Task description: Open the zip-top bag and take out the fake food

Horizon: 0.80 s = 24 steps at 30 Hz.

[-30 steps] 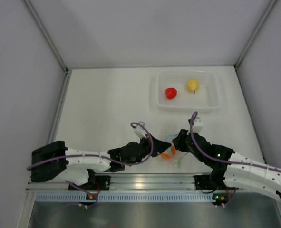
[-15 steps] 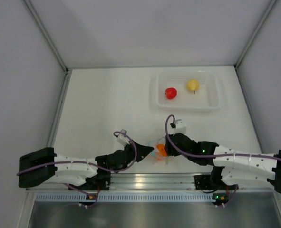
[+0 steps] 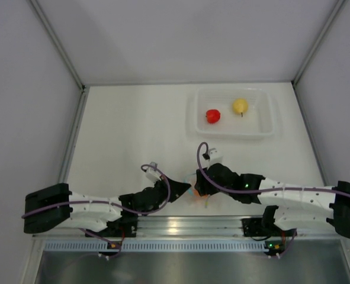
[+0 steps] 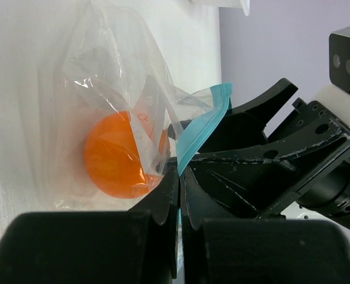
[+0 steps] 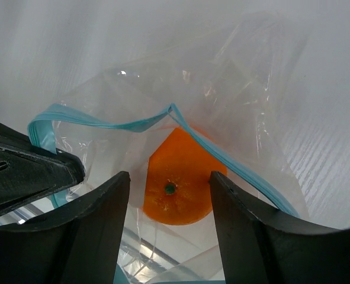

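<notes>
**Bag pinched at the zip, one fruit left inside**

Look at your left gripper (image 4: 179, 177): its two fingers are pressed together, clamped on the light blue zip strip (image 4: 201, 127) of the zip-top bag (image 5: 222, 77). The crinkly pouch is lifted at that edge, and its mouth gapes.

Your right gripper (image 5: 169, 176) is right at that mouth with its fingers spread apart and nothing between them. In the right wrist view the blue strip runs across just beyond the fingertips, and the orange fruit (image 5: 180, 157) sits past it, inside the plastic.

Now the clear tray (image 3: 257, 124) at the far side of the table. The red fruit (image 3: 212, 116) lies in its left half and the yellow fruit (image 3: 240, 106) just to the right of it, the two apart from each other. The bag and both grippers are on the near side of the tray, off its left corner and well apart from it.
</notes>
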Tool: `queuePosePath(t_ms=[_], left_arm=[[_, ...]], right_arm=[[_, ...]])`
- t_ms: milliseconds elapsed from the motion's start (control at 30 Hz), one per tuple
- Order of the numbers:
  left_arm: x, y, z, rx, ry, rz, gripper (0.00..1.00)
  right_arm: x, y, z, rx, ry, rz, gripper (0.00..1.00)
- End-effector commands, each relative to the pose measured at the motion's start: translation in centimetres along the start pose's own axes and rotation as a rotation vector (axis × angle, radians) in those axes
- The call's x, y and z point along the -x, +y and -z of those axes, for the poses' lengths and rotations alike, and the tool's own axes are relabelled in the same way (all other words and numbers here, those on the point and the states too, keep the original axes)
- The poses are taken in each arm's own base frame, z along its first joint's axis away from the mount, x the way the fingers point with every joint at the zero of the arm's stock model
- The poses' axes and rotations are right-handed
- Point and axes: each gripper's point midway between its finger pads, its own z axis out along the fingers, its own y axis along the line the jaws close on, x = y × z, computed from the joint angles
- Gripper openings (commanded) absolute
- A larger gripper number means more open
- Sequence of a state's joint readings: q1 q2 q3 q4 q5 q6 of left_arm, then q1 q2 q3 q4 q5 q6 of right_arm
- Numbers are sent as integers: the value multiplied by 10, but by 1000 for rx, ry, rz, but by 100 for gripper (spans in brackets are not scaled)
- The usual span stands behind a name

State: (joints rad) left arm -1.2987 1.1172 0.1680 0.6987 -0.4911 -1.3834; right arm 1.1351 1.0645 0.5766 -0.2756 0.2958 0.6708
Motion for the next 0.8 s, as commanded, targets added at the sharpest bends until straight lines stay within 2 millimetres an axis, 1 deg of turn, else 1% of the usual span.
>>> queuePosePath(t_ms=[0,33,233,367,433,467,600,767], left_arm=[[4,3,0,-1,-21,29,0],[3,8,1,11,-20,28,0],[5,19,3,33,-31,43,0],[6,22,4,39,-35,48,0],[5,22,4,40,-32,47,0],[5,22,4,41,-30,48,0],[5,23,4,44,-30,48,0],[6,22,5,39,-32,48,0]], right_arm=[[8,22,3,65,-5,17,59],[4,20,3,56,9,24,60],[-21,0,1,-4,73,45,61],[-31,0,-3,1,106,58,65],[-37,1,-8,0,127,64,67],[-42,0,-12,-9,143,73,67],[-50,1,-23,-17,162,79,68],[-56,-1,-32,-44,181,89,68]])
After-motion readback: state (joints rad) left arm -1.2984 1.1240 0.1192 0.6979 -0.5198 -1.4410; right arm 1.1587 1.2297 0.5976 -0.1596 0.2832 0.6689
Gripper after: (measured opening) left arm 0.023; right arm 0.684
